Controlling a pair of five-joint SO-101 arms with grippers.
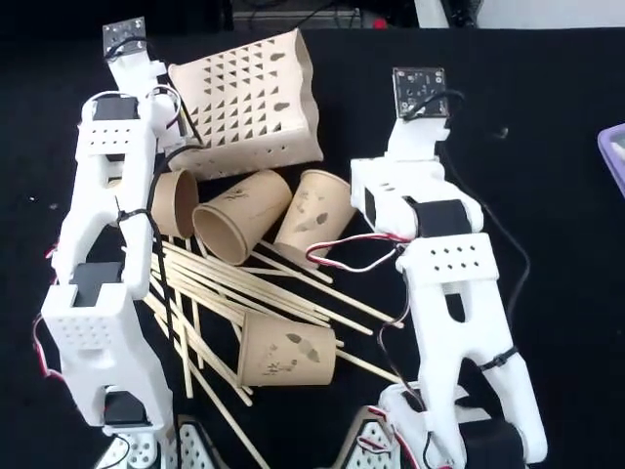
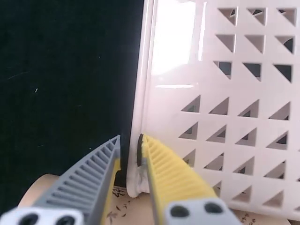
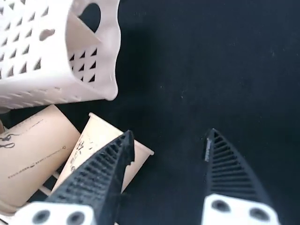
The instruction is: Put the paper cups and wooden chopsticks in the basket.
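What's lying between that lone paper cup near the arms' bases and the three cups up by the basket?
A loose fan of wooden chopsticks on the black table, as the high view shows.

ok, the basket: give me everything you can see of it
The basket looks like pale plastic, with walls pierced by rows of triangular holes and a few oval ones, and a wavy rim. It lies tipped on its side on the black table. The left gripper is shut on its edge. Paper cups lie just beside it; contact is unclear.
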